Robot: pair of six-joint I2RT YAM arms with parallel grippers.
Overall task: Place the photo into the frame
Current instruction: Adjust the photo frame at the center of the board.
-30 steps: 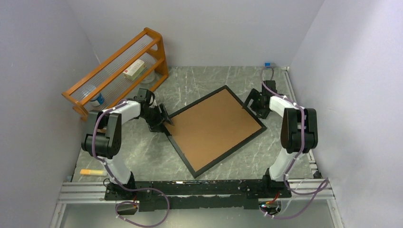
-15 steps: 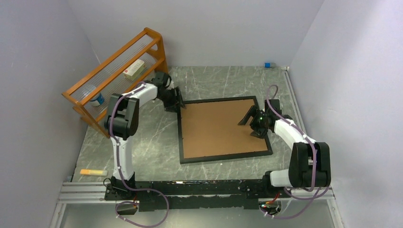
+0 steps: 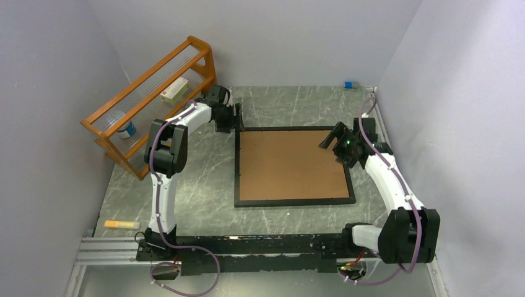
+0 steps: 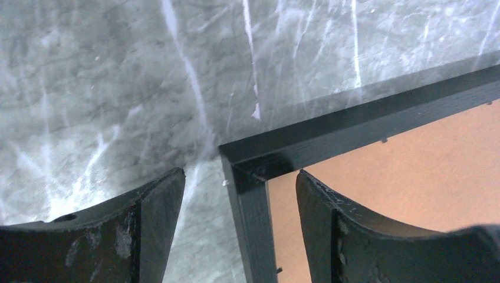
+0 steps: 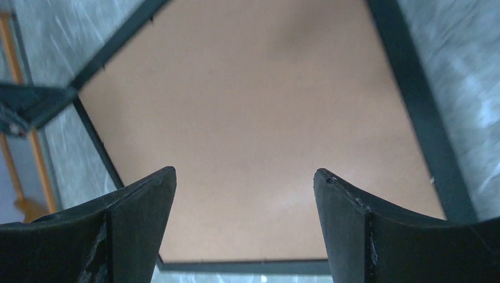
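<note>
Frame (image 3: 237,173) lies flat, backing board (image 3: 291,164) up, one corner between the fingers of the open left gripper (image 4: 240,174), the open right gripper (image 5: 244,171) above the board; a sideways nudge could skew it; photo unseen.

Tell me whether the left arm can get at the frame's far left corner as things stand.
Probably yes. The left gripper hangs open right over that corner of the frame, one finger on each side of its left rail; nothing lies between.
</note>
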